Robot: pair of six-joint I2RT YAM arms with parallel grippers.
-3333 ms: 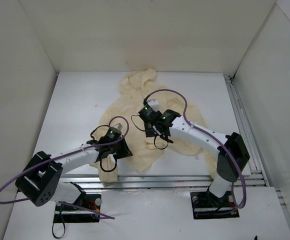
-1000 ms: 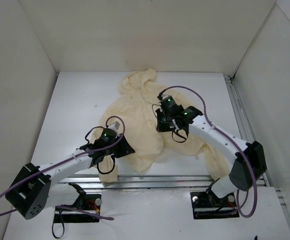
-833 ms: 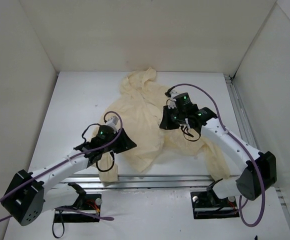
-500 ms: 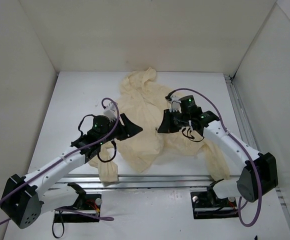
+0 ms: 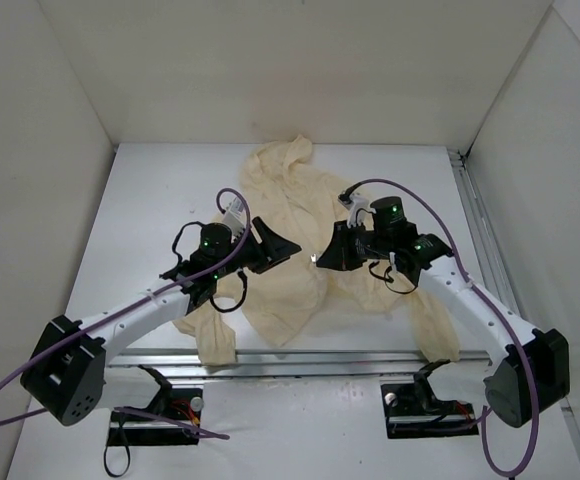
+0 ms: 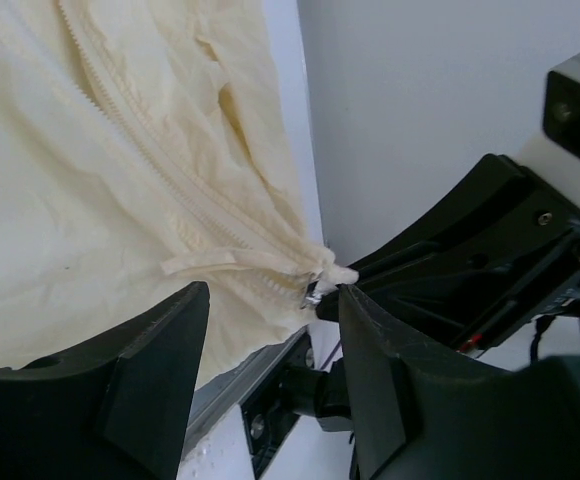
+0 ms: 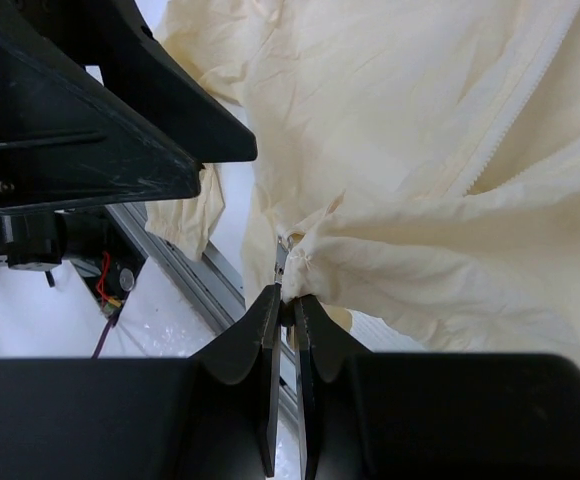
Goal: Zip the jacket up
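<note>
The pale cream jacket (image 5: 275,205) lies on the white table, hood at the far end. My right gripper (image 5: 319,259) is shut on the lower front corner beside the zipper and holds it off the table. In the right wrist view, the right gripper (image 7: 285,297) pinches the fabric, and the small metallic pull (image 7: 282,256) sits just above its tips. My left gripper (image 5: 288,246) is open and empty, and faces the right one closely. In the left wrist view, the left gripper (image 6: 270,295) flanks the pull (image 6: 313,293), and the zipper teeth (image 6: 150,170) run up and to the left.
White walls enclose the table on three sides. Aluminium rails run along the near edge (image 5: 350,362) and the right side (image 5: 482,235). One sleeve cuff (image 5: 217,345) lies at the near rail, and the other sleeve (image 5: 435,330) lies under my right arm.
My left gripper has risen off the jacket's left side and swung right toward the centre. My right gripper has lifted the zipper end.
</note>
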